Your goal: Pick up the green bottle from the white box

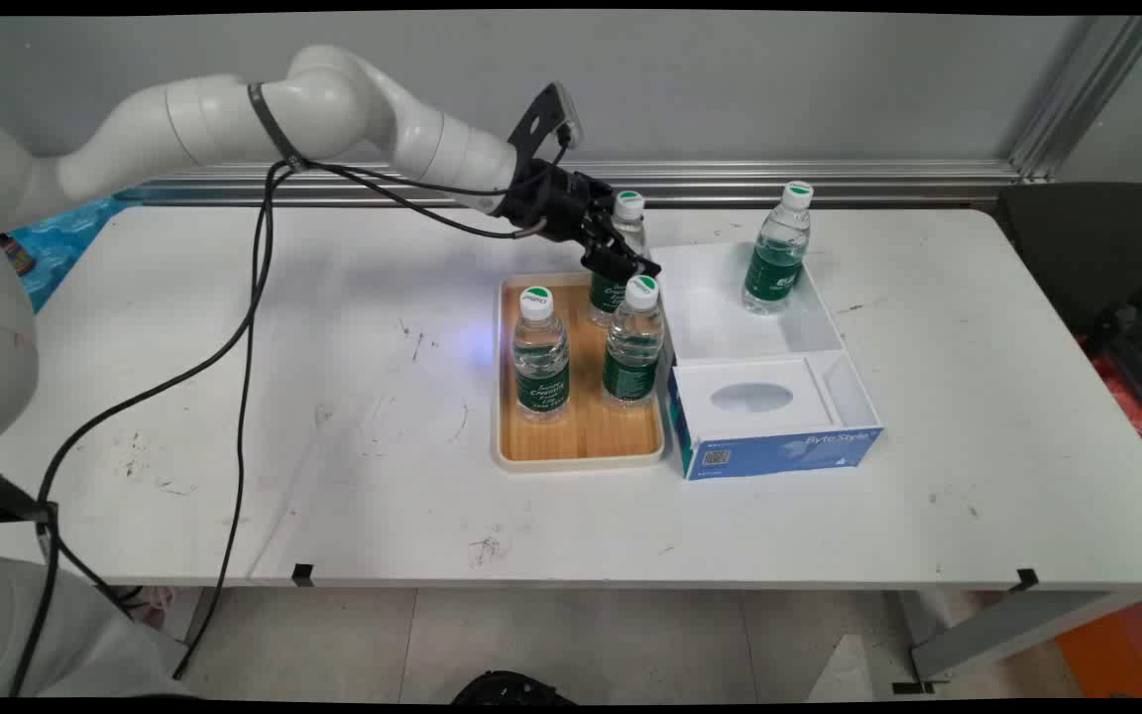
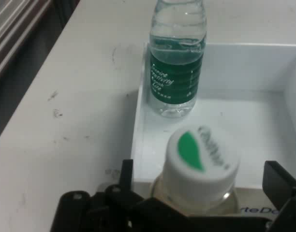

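Note:
My gripper [image 1: 630,266] hangs open around the back water bottle on the wooden tray [image 1: 581,461], below its cap. In the hand view that white and green cap [image 2: 201,157] sits between my two spread fingers, which do not touch it. A second bottle [image 1: 541,357] stands at the tray's front left. A third bottle [image 1: 628,213] stands at the tray's front right. Another bottle [image 1: 777,253] [image 2: 176,72] stands upright in the far part of the open white box [image 1: 710,297] [image 2: 138,140] right of the tray.
The box's near part holds a white insert with an oval hollow [image 1: 751,399], and its blue front [image 1: 779,446] faces the table's near edge. Black cables [image 1: 244,327] hang from the arm over the table's left half. A dark chair [image 1: 1086,248] stands at the far right.

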Tool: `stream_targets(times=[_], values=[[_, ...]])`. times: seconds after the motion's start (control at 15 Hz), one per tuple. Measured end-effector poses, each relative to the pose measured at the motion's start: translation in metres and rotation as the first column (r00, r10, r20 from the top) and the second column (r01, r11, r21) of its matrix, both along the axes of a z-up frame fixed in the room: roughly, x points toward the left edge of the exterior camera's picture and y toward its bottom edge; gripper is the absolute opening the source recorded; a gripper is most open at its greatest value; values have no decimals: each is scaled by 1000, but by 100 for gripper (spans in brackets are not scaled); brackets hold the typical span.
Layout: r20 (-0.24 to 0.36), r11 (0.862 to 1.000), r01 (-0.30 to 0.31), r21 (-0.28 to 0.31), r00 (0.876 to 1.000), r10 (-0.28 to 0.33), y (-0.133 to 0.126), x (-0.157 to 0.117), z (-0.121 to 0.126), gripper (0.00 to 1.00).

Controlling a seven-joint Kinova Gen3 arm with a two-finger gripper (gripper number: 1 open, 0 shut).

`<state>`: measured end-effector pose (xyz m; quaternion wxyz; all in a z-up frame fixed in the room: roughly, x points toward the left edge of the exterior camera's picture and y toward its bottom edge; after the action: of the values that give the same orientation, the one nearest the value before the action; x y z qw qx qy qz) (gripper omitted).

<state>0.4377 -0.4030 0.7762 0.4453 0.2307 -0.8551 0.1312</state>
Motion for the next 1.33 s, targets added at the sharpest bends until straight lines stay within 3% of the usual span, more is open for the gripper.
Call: stream_targets(times=[0.93, 1.33], values=[[95, 998, -26, 48, 995, 22, 28, 26, 83, 100], [130, 999, -25, 47, 991, 19, 31, 11, 120, 100]])
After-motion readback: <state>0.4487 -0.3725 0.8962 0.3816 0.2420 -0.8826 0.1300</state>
